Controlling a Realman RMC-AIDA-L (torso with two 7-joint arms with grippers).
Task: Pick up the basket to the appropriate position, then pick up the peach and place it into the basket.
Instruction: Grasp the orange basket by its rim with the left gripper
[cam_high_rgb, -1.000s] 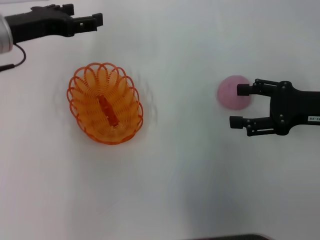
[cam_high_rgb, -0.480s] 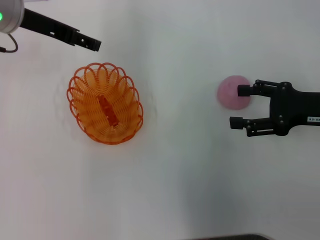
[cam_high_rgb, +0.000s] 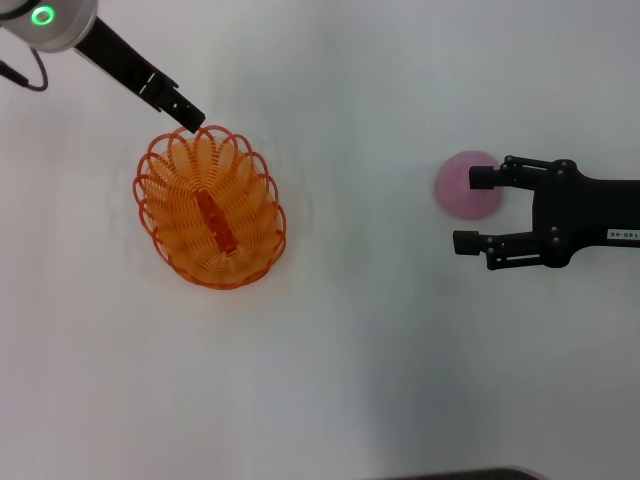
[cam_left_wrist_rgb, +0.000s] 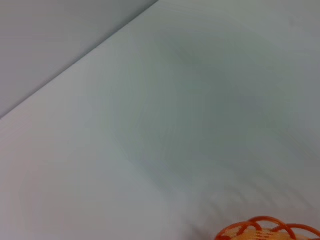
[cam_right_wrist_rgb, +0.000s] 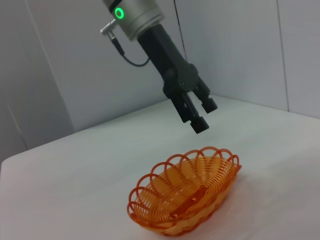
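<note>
We are seeing the orange basket sitting on the white desk, left end effector hovering above its far rim, fingers fully parted, right end effector spreading wide beside the pink peach, 1 fingertip overlapping it

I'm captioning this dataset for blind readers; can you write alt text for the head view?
An oval orange wire-coil basket sits on a white table, with the left gripper hanging just above its far rim. Off to the right, the open right gripper reaches toward a round pink peach, one finger overlapping it and the other beside it.
</note>
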